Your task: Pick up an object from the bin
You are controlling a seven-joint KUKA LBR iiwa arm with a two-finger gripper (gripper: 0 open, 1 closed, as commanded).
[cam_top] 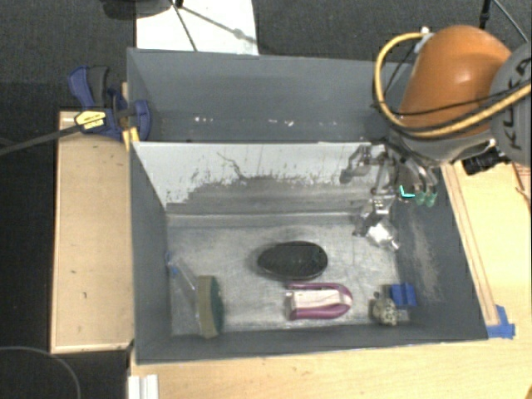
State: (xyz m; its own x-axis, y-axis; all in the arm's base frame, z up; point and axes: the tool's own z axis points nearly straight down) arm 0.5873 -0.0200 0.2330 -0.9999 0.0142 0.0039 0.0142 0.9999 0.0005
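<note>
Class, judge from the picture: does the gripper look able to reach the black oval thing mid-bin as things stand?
Probably yes. The gripper hangs over the bin at the view's right; the black oval thing lies uncovered nearby, and the purple-and-white thing lies apart, nearer the front wall.

Moderate, even light falls from above. The sloping back wall (249,169) of the bin (154,248) catches the most of it and looks pale, close to glare (its scratches stand dark against it). The floor has a soft sheen around the black oval thing (291,260), which throws hardly any shadow. The orange cover (453,65) bears a dull highlight and shades the wall beneath it. A small green lamp (407,193) glows near the hand (378,227). The white paper (212,15) is the brightest patch.
</note>
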